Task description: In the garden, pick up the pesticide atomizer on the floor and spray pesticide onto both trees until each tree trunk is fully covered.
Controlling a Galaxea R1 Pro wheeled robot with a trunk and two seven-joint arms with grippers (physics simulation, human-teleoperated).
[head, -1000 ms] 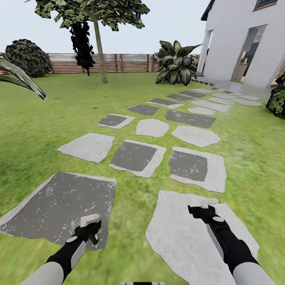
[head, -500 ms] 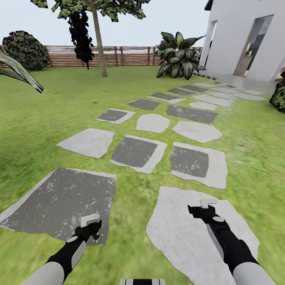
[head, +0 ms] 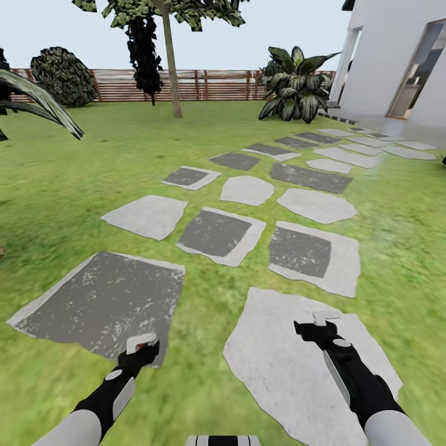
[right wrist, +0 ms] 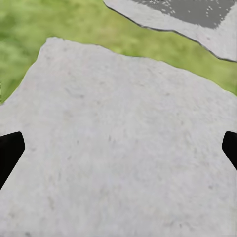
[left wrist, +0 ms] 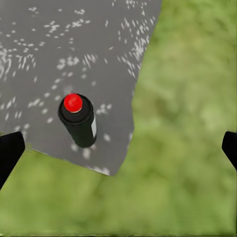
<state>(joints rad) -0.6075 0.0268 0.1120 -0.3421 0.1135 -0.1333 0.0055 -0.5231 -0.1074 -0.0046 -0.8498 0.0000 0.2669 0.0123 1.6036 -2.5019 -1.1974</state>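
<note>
Spray bottle (left wrist: 78, 120) stood upright near the corner of a dark stone slab (left wrist: 59, 44), below the left gripper (left wrist: 118, 150), fingers spread apart. Right gripper (right wrist: 118, 150), also spread, hung over a pale slab (right wrist: 123, 148).

Atomizer (left wrist: 78, 120) upright on a stone slab (left wrist: 64, 44) near its grass-side corner, below the left pincer (left wrist: 118, 150).

The atomizer (left wrist: 79, 120) looked like glossy dark plastic with a smooth red cap. The slab (left wrist: 59, 54) beneath was matt, speckled stone; the fence (head: 210, 85) at 12 o'clock, slatted wood.
</note>
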